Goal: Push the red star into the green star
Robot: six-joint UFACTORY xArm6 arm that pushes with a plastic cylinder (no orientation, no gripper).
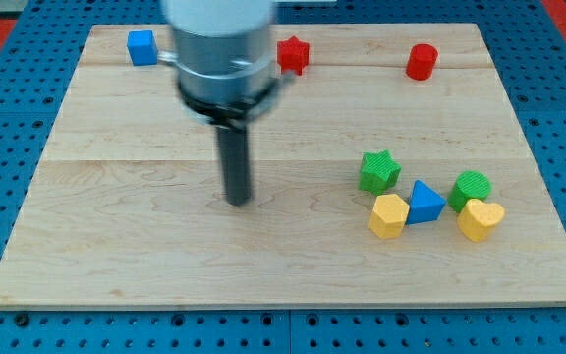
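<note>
Eight blocks sit on your wooden counter. Taking the green star as landmark: the red star lies well apart, up and left near the top edge. No pincer is fitted; your tip rests on bare wood left of the green star, touching nothing. A yellow block and blue triangle sit just below it.

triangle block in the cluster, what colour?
Blue: the triangle block sits between two yellow blocks. Shows clearly in the camera view.
</note>
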